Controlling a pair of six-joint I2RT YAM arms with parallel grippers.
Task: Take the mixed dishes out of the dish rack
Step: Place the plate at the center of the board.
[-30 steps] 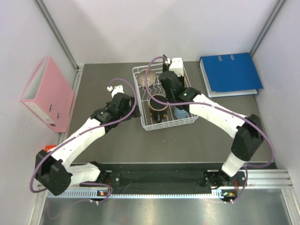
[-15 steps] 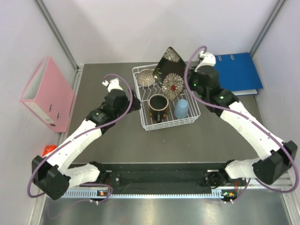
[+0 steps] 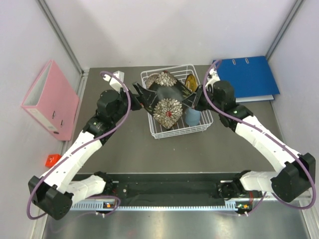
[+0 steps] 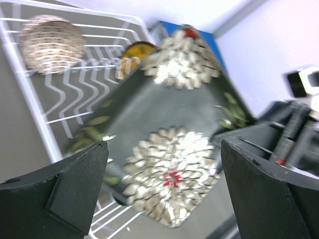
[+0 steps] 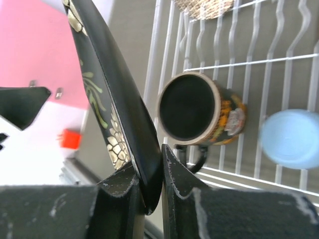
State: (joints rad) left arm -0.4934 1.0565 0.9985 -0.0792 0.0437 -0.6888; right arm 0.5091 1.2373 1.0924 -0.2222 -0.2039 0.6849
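Note:
My right gripper point(image 3: 195, 99) is shut on the right edge of the dark floral square plate point(image 3: 164, 102) and holds it tilted above the white wire dish rack point(image 3: 155, 134). In the right wrist view its fingers pinch the plate's rim point(image 5: 117, 104). My left gripper point(image 3: 139, 94) is open at the plate's left corner, and the plate point(image 4: 174, 124) fills the space ahead of its spread fingers. In the rack are the speckled bowl point(image 4: 52, 42), the amber plate point(image 3: 190, 81), the light-blue cup point(image 3: 192, 117) and the dark mug with orange pattern point(image 5: 199, 107), which the plate hides from above.
A blue binder point(image 3: 244, 77) lies at the back right, close to the rack. A pink binder point(image 3: 50, 99) leans against the left wall. A small red object point(image 3: 51, 160) sits near the left edge.
My right gripper has tilted the floral plate over the mug. My left arm has risen toward the plate with its jaws open.

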